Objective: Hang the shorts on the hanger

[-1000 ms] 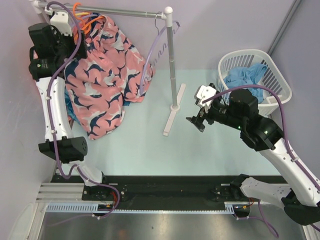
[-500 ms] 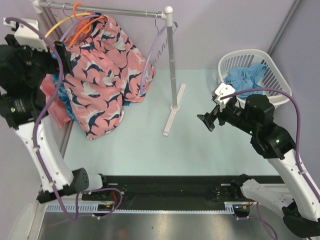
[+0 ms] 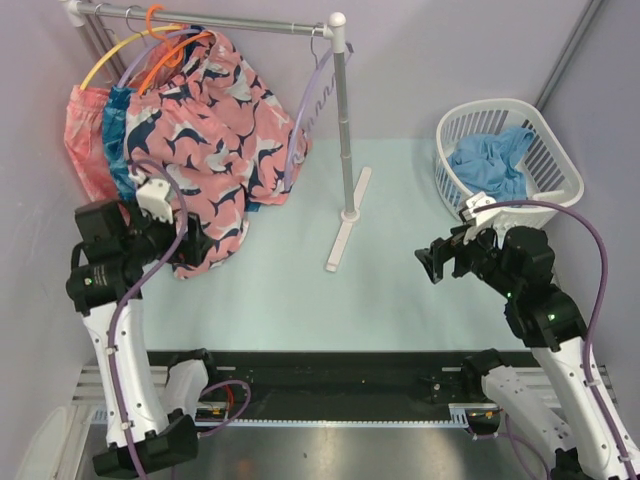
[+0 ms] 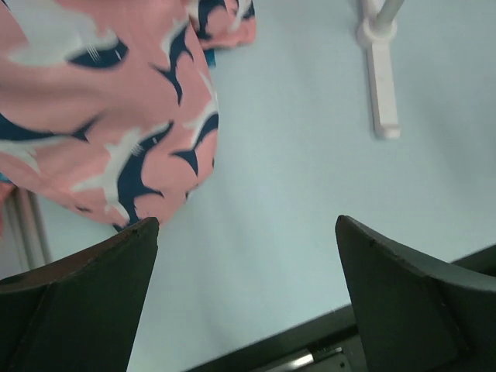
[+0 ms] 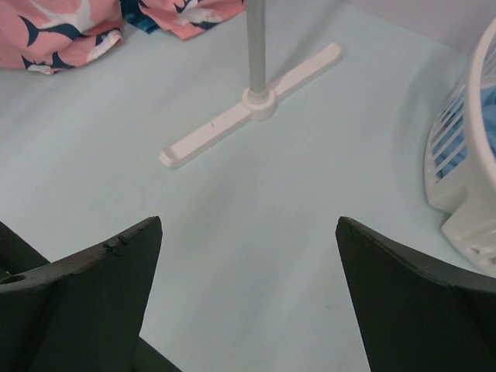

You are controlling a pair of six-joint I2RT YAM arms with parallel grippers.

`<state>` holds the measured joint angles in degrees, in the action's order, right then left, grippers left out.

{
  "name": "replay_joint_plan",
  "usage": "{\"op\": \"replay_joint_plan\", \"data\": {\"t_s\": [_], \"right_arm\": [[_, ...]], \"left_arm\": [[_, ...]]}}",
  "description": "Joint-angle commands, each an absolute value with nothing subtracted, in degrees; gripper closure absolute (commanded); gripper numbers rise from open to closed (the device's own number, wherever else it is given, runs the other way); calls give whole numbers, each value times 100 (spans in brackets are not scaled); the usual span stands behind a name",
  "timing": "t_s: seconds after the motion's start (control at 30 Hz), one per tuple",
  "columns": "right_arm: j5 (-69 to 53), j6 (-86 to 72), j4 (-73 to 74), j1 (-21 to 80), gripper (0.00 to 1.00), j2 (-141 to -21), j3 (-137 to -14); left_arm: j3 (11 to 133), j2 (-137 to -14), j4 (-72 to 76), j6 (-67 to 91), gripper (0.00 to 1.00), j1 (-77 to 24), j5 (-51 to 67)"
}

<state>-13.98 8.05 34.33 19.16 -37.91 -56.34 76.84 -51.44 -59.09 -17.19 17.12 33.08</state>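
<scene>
The salmon-pink shorts [image 3: 215, 130] with navy and white shapes hang from the orange hanger [image 3: 165, 50], whose hook is over the rack's rail at the upper left. My left gripper [image 3: 190, 245] is open and empty, low beside the shorts' lower hem and apart from the fabric. In the left wrist view the shorts [image 4: 93, 101] fill the upper left, and the left gripper [image 4: 246, 221] has only table between its fingers. My right gripper [image 3: 435, 262] is open and empty over the table at the right. In its own view the right gripper [image 5: 248, 221] frames bare surface.
The clothes rack has a rail [image 3: 250, 24], a post [image 3: 345, 130] and a white foot [image 3: 348, 232]. A yellow hanger [image 3: 100, 60], a lavender hanger [image 3: 300, 110], teal shorts [image 3: 118, 140] and a coral garment [image 3: 82, 140] also hang there. A white basket [image 3: 560, 150] holds blue cloth [image 3: 490, 160].
My left arm has dropped from the rail at the upper left down to the shorts' hem. My right arm has pulled back to the right and nearer. The shorts hang free.
</scene>
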Motion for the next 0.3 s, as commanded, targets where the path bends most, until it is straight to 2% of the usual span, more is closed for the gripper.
{"op": "replay_joint_plan", "data": {"t_s": [0.0, 0.27], "right_arm": [[-1354, 326, 3129, 1811, 0, -3613, -5248], [-1213, 308, 3015, 1749, 0, -3577, -4957]], "left_arm": [[6997, -4685, -5713, -2039, 0, 1723, 3165], [6311, -4728, -5317, -2039, 0, 1723, 2874]]}}
